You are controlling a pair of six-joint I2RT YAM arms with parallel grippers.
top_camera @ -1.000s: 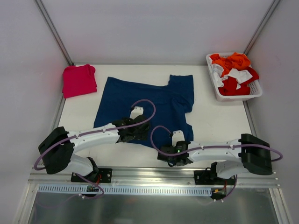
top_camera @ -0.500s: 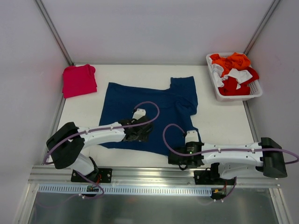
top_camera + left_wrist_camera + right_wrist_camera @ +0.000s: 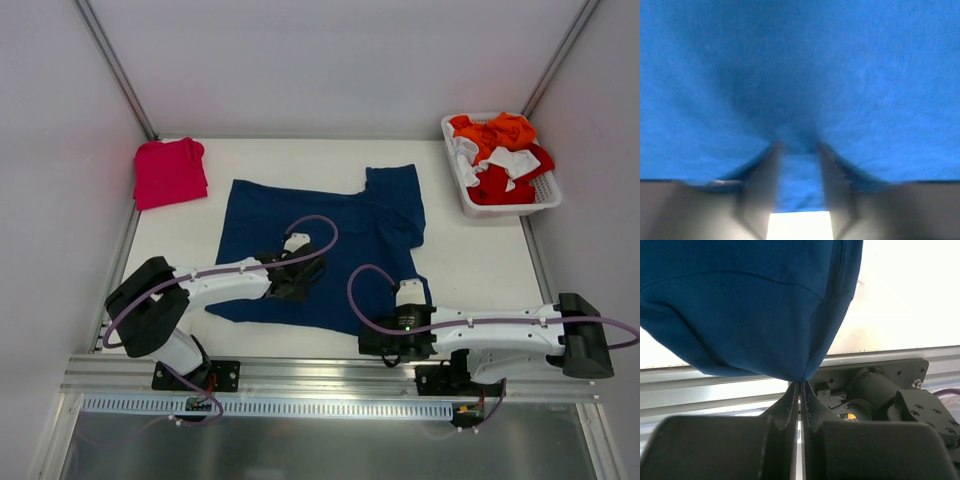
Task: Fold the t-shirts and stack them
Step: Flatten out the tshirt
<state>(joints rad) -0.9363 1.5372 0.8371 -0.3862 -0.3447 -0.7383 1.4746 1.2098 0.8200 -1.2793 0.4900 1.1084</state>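
Observation:
The navy t-shirt (image 3: 330, 225) lies spread on the white table, one sleeve toward the back right. My left gripper (image 3: 298, 284) presses down on its front-left part. In the left wrist view its fingers (image 3: 765, 175) stand a little apart, open, with blue cloth (image 3: 800, 75) puckered between the tips (image 3: 797, 146). My right gripper (image 3: 392, 345) is at the near edge, shut on the shirt's near right corner. The right wrist view shows that corner (image 3: 740, 305) hanging from the closed tips (image 3: 800, 382). The pinkish-red t-shirt (image 3: 168, 172) lies folded at the back left.
A white basket (image 3: 470, 200) with orange, red and white clothes stands at the back right. The metal rail (image 3: 320, 378) runs along the near edge under the arm bases. Frame posts and walls close in both sides.
The right arm pulled the shirt's near corner rightward, shifting the navy shirt. The left gripper settled on the cloth and its jaws narrowed.

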